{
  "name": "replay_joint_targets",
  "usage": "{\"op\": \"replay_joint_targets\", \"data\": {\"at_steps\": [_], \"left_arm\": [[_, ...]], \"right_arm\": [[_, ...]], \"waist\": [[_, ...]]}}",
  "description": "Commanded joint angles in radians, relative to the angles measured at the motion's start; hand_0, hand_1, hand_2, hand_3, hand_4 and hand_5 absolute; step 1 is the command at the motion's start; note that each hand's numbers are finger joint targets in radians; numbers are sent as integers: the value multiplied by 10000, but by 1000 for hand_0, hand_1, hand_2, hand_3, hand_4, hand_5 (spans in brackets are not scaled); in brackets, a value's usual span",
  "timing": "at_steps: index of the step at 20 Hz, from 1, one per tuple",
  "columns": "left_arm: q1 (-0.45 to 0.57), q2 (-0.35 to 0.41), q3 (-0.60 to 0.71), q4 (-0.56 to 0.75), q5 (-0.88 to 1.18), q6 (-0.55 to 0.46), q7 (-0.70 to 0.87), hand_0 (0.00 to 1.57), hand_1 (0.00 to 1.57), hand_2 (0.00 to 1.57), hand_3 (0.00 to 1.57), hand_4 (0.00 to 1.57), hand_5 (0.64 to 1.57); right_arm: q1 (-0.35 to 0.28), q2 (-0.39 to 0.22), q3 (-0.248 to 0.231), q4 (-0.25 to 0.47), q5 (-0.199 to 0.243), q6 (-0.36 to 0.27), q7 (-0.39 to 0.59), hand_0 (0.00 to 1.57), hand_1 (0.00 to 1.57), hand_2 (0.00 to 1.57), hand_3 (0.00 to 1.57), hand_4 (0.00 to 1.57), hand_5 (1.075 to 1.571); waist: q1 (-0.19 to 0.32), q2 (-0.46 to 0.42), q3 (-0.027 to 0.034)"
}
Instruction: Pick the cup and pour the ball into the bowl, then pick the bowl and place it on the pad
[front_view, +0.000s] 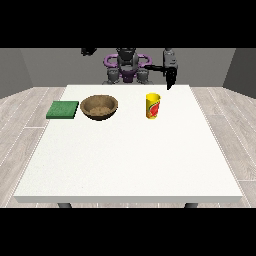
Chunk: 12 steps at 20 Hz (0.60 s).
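A yellow cup (153, 106) with a red mark stands upright on the white table (130, 160), right of centre. The ball inside it is hidden. A brown wooden bowl (99, 107) sits to its left, and a flat green pad (63, 109) lies at the table's left edge beside the bowl. The hand at the view's right (171, 79) hangs above the table's far edge, behind and to the right of the cup, fingers pointing down and straight, holding nothing. The hand at the view's left (89, 51) is at the view's top edge, beside the robot's waist, away from all objects.
The robot's torso (127, 67) stands behind the far edge of the table. Grey wood floor surrounds the table on all sides.
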<state>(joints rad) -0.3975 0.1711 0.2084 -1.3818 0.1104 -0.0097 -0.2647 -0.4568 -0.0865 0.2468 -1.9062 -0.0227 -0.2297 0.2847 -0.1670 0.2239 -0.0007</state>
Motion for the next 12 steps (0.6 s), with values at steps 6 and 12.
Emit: {"op": "replay_joint_targets", "data": {"at_steps": [6,12], "left_arm": [[261,55,87,3016,-284,-690,-2422,0,0,0,0,0,1409],[-395,-465,-105,4371,-447,-297,-2857,0,0,0,0,0,1443]], "right_arm": [[330,-452,-1224,-398,-335,508,362,0,0,0,0,0,1569],[850,-650,-1910,-322,-1214,1319,257,0,0,0,0,0,1567]], "waist": [[315,-412,3],[207,-628,6]]}}
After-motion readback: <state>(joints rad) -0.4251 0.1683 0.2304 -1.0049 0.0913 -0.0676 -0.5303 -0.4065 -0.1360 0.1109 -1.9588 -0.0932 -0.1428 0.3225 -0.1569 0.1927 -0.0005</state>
